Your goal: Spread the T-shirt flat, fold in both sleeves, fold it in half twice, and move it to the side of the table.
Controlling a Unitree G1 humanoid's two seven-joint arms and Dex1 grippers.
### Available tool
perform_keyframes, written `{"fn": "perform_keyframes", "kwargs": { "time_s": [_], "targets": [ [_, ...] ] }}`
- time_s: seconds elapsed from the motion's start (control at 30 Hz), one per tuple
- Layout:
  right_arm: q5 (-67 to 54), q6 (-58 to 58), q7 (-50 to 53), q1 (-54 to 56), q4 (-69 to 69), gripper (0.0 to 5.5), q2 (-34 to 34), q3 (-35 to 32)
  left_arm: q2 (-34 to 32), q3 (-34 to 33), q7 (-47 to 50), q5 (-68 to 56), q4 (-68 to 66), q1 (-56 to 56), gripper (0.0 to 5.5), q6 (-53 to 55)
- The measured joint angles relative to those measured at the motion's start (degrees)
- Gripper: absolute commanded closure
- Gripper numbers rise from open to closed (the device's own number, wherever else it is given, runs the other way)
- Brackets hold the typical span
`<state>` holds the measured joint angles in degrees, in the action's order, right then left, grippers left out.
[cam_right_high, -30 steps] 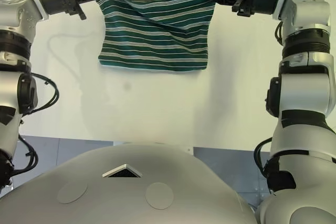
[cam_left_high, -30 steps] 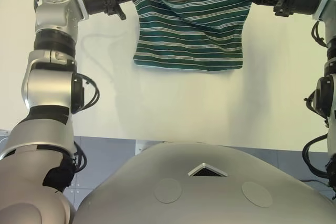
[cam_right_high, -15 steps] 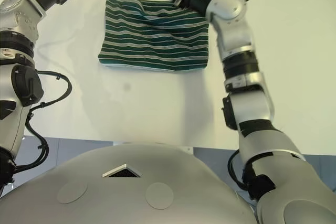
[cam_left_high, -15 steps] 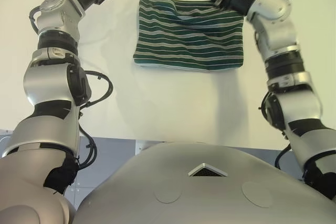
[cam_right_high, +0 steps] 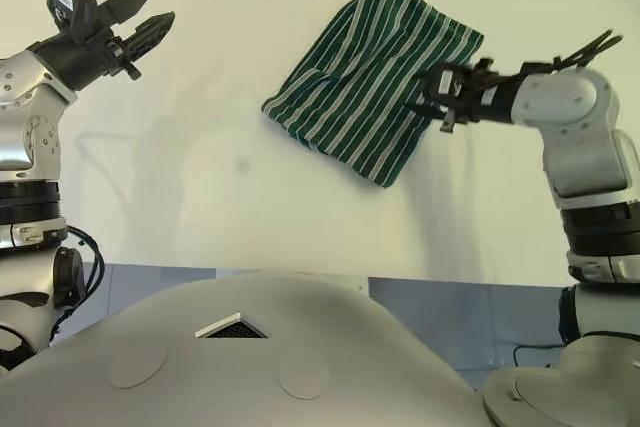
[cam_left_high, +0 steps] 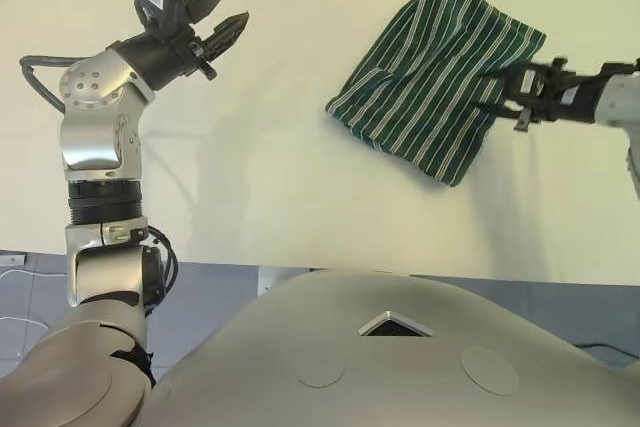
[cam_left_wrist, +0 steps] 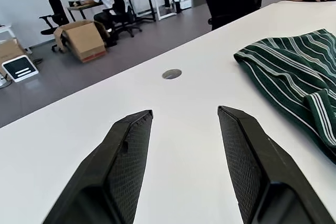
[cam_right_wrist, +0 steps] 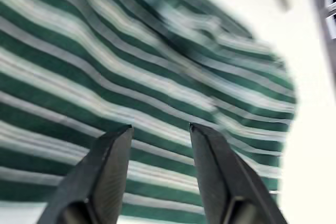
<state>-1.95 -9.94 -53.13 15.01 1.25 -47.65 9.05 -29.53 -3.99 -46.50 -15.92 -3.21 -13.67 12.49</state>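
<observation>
— What does it all rest on?
— A white table (cam_left_high: 280,177) with a small round hole (cam_left_wrist: 171,73) near its far edge.
— And the T-shirt (cam_left_high: 430,77)?
— Folded into a compact green striped rectangle, it lies flat on the table's far right part, turned at an angle.
— What about the right gripper (cam_left_high: 490,90)?
— It sits at the T-shirt's right edge. Its fingers (cam_right_wrist: 107,166) are spread apart over the stripes, not pinching them.
— And the left gripper (cam_left_high: 232,7)?
— It is raised over the table's left side, well apart from the T-shirt, with its jaws parted and nothing between them.
</observation>
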Motion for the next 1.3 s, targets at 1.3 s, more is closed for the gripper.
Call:
{"fn": "perform_keyframes", "kwargs": {
  "time_s": [1.3],
  "targets": [
    [6.7, 42.2, -6.4, -31.4, 7.8, 2.77, -5.7, -1.3, -9.5, 31.3, 0.8, 35.8, 13.3, 17.1, 2.87, -39.5]
  ]
}}
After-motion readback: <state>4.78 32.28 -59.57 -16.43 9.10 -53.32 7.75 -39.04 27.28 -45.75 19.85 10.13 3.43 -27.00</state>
